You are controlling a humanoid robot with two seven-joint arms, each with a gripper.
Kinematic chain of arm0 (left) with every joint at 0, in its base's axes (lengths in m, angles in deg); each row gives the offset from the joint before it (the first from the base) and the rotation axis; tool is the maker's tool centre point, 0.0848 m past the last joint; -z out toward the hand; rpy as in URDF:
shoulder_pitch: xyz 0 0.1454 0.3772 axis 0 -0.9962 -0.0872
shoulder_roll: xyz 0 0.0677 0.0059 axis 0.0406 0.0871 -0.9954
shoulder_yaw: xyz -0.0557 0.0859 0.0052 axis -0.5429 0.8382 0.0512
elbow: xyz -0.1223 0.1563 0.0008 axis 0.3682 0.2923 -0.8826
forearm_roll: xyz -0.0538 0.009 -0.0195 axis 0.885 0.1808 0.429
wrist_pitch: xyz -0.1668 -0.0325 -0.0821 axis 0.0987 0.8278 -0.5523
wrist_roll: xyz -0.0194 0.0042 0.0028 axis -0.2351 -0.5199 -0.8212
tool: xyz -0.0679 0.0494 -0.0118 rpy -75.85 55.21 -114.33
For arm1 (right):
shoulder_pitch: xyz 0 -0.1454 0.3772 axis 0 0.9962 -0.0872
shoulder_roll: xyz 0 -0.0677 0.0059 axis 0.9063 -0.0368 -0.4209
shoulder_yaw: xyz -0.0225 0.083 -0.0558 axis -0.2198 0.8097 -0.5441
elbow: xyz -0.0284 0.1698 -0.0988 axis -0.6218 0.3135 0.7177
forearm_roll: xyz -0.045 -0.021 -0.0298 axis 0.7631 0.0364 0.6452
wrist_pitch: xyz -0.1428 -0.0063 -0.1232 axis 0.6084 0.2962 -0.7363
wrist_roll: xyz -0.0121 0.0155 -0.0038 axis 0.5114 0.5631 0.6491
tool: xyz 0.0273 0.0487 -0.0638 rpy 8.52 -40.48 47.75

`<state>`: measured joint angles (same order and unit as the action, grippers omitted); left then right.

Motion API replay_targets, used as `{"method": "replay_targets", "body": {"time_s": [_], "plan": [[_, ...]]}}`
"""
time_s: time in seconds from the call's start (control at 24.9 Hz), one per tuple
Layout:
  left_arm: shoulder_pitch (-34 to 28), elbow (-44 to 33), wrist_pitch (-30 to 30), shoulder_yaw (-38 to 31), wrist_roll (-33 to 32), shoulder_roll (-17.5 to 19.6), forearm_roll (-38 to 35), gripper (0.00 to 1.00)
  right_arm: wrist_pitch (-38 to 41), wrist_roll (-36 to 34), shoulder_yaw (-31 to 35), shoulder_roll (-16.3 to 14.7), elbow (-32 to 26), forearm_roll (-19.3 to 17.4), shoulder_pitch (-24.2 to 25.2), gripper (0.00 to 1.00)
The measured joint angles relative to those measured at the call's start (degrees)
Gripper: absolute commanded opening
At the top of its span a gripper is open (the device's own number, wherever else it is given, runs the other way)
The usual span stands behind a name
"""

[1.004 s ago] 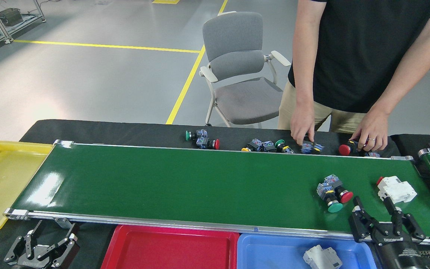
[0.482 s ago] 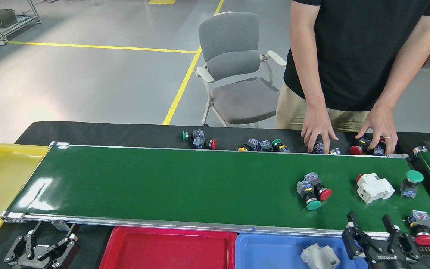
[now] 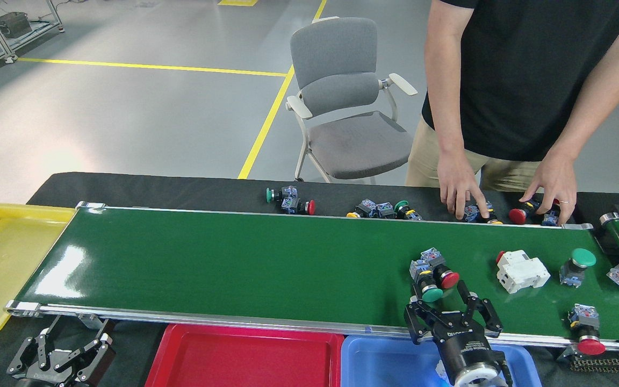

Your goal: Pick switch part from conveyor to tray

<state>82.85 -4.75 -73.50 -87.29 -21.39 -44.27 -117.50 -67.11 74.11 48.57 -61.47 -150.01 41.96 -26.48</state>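
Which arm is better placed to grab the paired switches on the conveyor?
The right. Its open gripper sits just in front of the paired switches on the conveyor, while the left gripper rests off the belt's far left end.

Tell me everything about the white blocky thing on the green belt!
The white blocky part looks like hard plastic, made of boxy stepped sections, with a small red piece at its left end. It lies flat and slightly angled on the conveyor, toward the right end. Nothing touches it but the belt; a green-capped button stands apart to its right.
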Motion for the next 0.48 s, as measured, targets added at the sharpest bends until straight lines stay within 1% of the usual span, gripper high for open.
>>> {"method": "replay_targets", "body": {"time_s": [0.12,0.2,0.48], "plan": [[0.1,0.0,0.0,0.2,0.0,0.0,0.0,1.0,-0.7,0.0,-0.1,0.0,0.8,0.1,-0.9,0.89],[0.5,0.1,0.0,0.6,0.1,0.0,-0.1,1.0,-0.8,0.0,-0.6,0.1,3.0,0.2,-2.5,0.89],[1.7,0.6,0.0,2.0,0.0,0.0,-0.1,1.0,-1.2,0.1,-1.4,3.3,11.3,0.2,-9.1,0.89]]}}
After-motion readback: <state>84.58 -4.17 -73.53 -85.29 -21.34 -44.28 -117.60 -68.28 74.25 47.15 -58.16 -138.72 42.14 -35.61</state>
